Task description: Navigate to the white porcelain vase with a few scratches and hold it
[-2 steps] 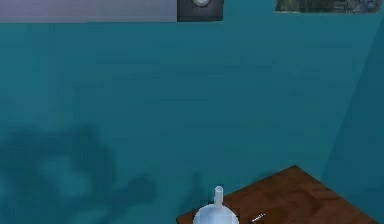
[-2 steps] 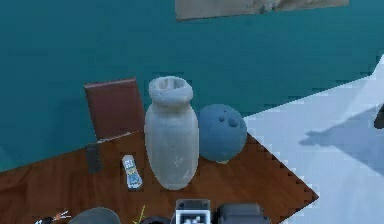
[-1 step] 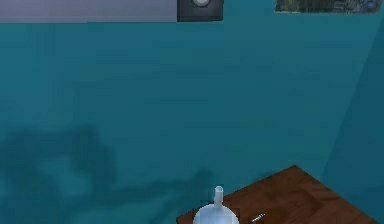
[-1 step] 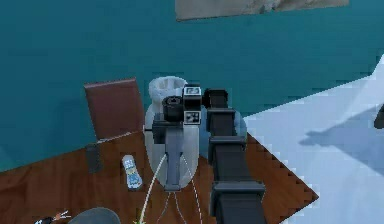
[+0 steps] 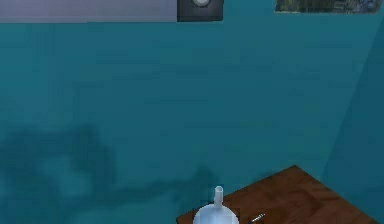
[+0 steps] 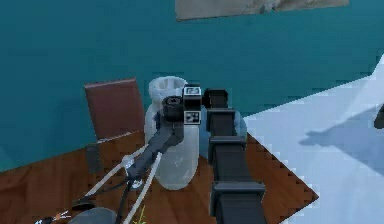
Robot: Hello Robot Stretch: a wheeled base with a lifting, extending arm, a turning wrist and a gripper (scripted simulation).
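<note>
A tall white vase (image 6: 181, 160) with a wide rim stands on a wooden table (image 6: 40, 185) in the arm side view. The dark arm (image 6: 235, 170) rises from the bottom edge to two white marked squares (image 6: 192, 95) level with the vase's upper part. From there the gripper (image 6: 125, 187) runs down and to the left across the front of the vase, its thin fingers over the tabletop. I cannot tell whether it holds anything, nor whether it touches the vase.
A brown book stands at the back (image 6: 113, 108) of the table against the teal wall. A pale flat surface (image 6: 330, 140) spreads at the right. In the forward view a table corner (image 5: 300, 200) carries a small white round thing with a thin neck (image 5: 217, 210).
</note>
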